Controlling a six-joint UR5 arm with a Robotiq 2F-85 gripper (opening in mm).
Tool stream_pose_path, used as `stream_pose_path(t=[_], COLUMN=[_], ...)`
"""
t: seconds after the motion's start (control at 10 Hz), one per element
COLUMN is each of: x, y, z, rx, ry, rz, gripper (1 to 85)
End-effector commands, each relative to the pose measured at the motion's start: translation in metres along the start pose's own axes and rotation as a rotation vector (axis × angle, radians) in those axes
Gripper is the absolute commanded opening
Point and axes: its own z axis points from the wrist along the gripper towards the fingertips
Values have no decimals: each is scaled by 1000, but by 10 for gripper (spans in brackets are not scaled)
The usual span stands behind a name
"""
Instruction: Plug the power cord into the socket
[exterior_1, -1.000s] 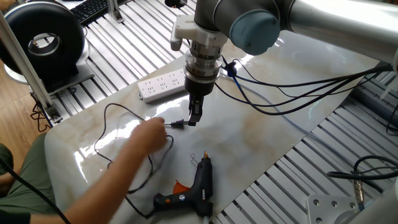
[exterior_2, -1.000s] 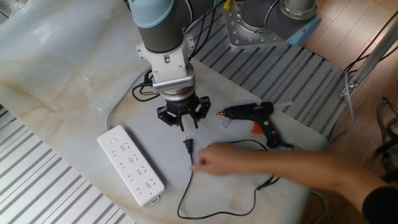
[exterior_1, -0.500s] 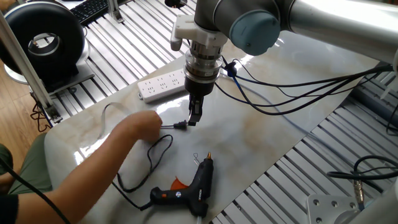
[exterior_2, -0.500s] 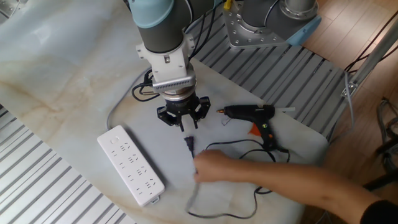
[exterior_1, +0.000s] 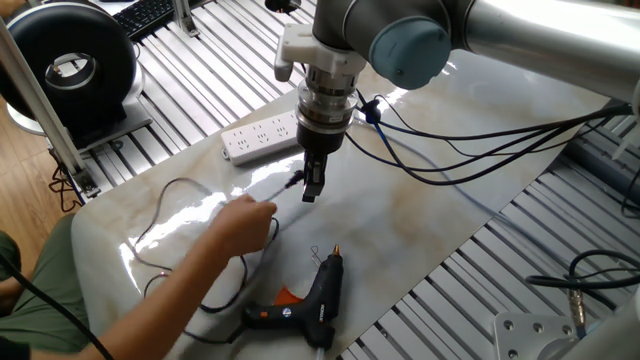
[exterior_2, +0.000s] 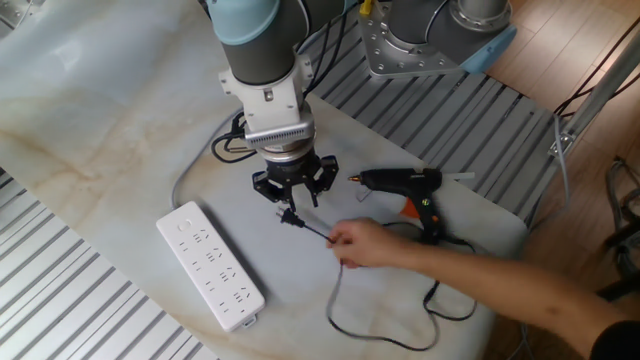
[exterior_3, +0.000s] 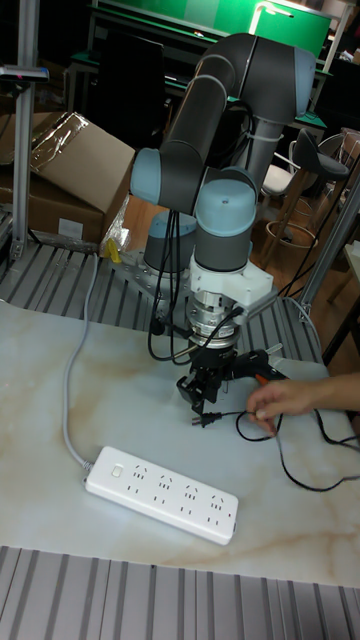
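Note:
My gripper (exterior_1: 313, 186) (exterior_2: 291, 203) (exterior_3: 204, 392) hangs a little above the marble table, fingers pointing down and slightly apart, holding nothing. A person's hand (exterior_1: 245, 215) (exterior_2: 360, 243) (exterior_3: 281, 398) pinches the power cord and holds its small black plug (exterior_1: 295, 181) (exterior_2: 289, 218) (exterior_3: 206, 421) just under my fingertips, close to them. The thin black cord runs back to a black glue gun (exterior_1: 312, 296) (exterior_2: 408, 182) lying on the table. The socket, a long white power strip (exterior_1: 262, 137) (exterior_2: 212, 265) (exterior_3: 160, 493), lies flat a short way from the gripper.
The person's forearm (exterior_2: 500, 290) reaches across the table from its edge. Thick black robot cables (exterior_1: 470, 150) trail over the table behind the arm. The strip's pale grey cable (exterior_3: 72, 400) curves off to the side. Slatted metal surrounds the marble slab.
The hand has lifted and dragged the plug closer to my fingertips, and the loose cord has shifted with it. My gripper has not moved.

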Motion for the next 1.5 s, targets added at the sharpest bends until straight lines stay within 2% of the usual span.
stream_pose_path(t=[0.0,0.8,1.0,1.2,1.4], x=[-3,-4,-7,-6,-10], y=[1,3,9,6,5], z=[-2,-3,-5,-5,-6], rx=[-8,-13,-40,-30,-27], ry=[-15,-23,-41,-42,-60], rz=[7,9,8,16,30], gripper=[377,377,373,373,370])
